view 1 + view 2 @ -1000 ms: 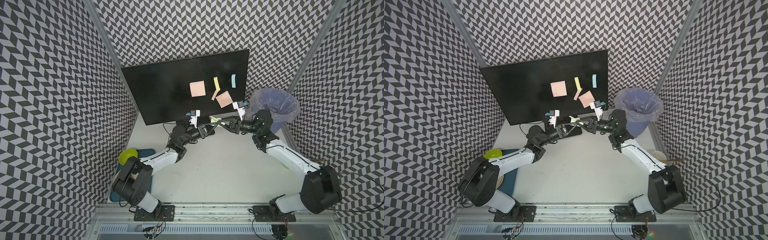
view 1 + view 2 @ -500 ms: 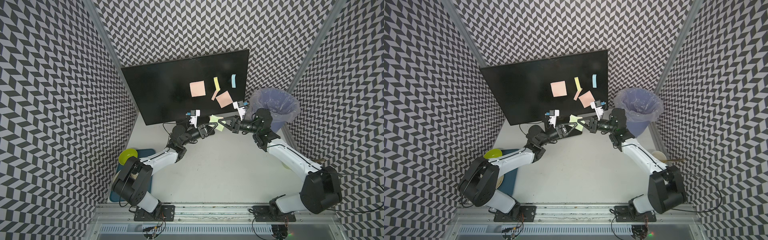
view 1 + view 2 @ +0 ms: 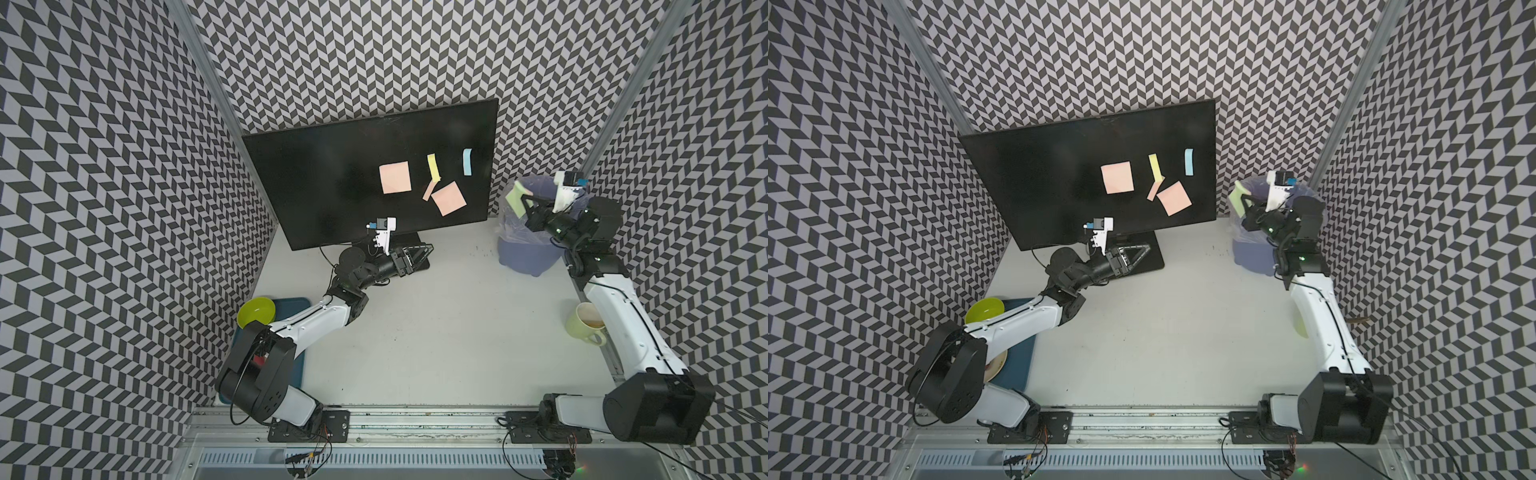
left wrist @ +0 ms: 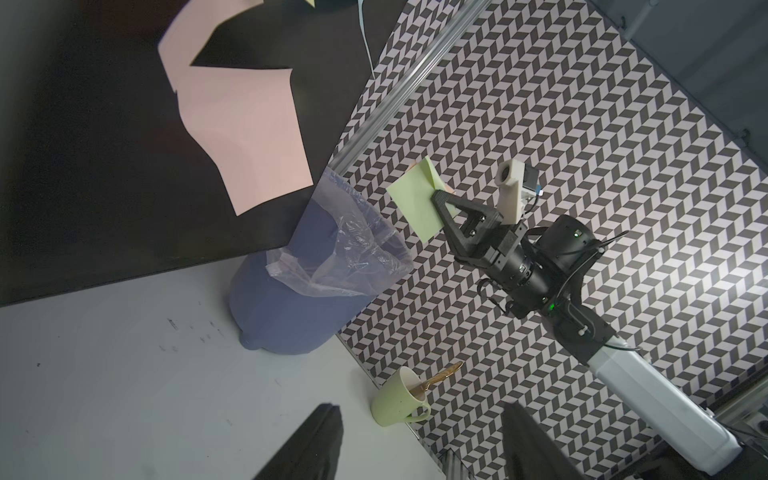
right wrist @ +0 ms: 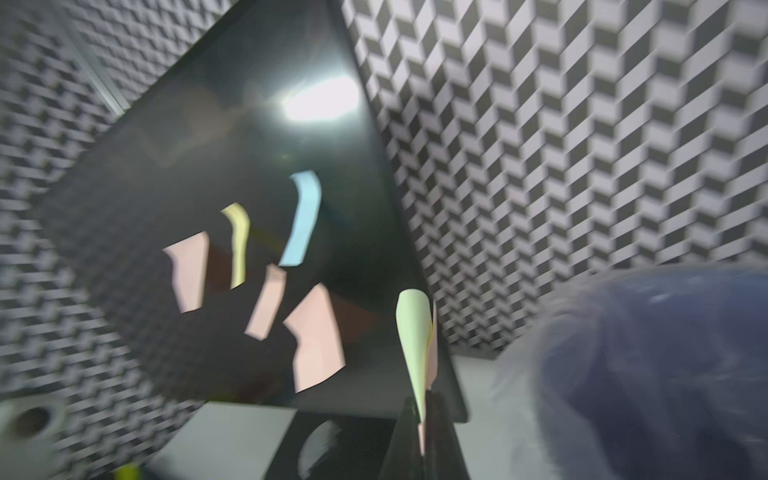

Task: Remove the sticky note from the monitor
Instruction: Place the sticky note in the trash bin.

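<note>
5 sticky notes (image 3: 395, 177) counted on monitor (image 3: 324, 187): 3 pink, 1 yellow, 1 blue. 1 green note (image 4: 415, 208) pinched in right gripper (image 4: 437, 196) jaws above 1 bin (image 3: 528, 257). Jaws of left gripper (image 3: 428, 253) spread, nothing held.

No text, brand, number or sign can be read in any view. The pink notes (image 3: 395, 178) on the monitor (image 3: 332, 187) have plain faces. The green sticky note (image 4: 415, 203), pinched between the jaws of the right gripper (image 4: 438, 195), is plain too. The round grey mark (image 5: 320, 446) just left of these jaws is too blurred to read.
</note>
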You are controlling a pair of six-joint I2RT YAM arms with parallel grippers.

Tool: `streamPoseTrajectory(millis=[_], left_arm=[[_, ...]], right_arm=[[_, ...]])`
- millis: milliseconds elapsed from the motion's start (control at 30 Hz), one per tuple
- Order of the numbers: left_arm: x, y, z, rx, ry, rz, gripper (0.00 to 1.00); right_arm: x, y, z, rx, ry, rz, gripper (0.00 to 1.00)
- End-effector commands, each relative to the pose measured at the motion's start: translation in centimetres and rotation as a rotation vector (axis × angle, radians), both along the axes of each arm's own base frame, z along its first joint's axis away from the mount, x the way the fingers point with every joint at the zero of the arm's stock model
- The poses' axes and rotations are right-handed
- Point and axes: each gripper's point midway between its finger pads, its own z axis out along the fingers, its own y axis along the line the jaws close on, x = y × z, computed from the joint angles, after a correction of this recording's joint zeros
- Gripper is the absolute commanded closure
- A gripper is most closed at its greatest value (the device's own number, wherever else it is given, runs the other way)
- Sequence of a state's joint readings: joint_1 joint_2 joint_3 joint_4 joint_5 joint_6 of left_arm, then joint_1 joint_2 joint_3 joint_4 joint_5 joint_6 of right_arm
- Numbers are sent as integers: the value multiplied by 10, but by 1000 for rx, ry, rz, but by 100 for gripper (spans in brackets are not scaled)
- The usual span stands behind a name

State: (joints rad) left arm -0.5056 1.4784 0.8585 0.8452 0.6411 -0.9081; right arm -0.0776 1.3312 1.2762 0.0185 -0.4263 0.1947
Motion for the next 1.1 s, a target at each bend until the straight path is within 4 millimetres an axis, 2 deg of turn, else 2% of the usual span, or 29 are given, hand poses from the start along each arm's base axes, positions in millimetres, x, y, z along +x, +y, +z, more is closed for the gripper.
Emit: streamPoseTrajectory(millis=[0, 67, 133, 200, 267, 400, 533, 633, 733, 833, 967, 1067], left_arm=[[-1, 4, 18, 16, -66, 23, 32], [0, 6, 17, 29, -66, 37, 31], [3, 9, 15, 43, -69, 59, 31], [5, 11, 14, 55, -70, 73, 30], [7, 14, 13, 63, -70, 82, 29], [10, 20, 10, 75, -65, 93, 29], [14, 27, 8, 87, -65, 110, 28], [15, 31, 7, 88, -63, 121, 28], [17, 34, 3, 91, -57, 127, 28], [19, 37, 1, 95, -55, 132, 27], [21, 42, 0, 100, -54, 142, 25], [25, 46, -1, 101, -54, 161, 24]], right_arm=[[9, -59, 19, -106, -52, -251, 100], [19, -81, 19, -110, -37, -308, 100], [30, -95, 14, -125, 2, -342, 98], [40, -102, 5, -129, 50, -354, 84], [50, -105, -6, -132, 92, -344, 58], [65, -109, -22, -152, 177, -331, 33], [72, -97, -29, -138, 209, -250, 3], [68, -65, -38, -112, 239, -71, 1], [57, -40, -50, -99, 264, 14, 1], [43, -15, -52, -80, 264, 92, 1], [27, -1, -52, -67, 245, 108, 1], [22, -8, -58, -84, 268, 56, 1]])
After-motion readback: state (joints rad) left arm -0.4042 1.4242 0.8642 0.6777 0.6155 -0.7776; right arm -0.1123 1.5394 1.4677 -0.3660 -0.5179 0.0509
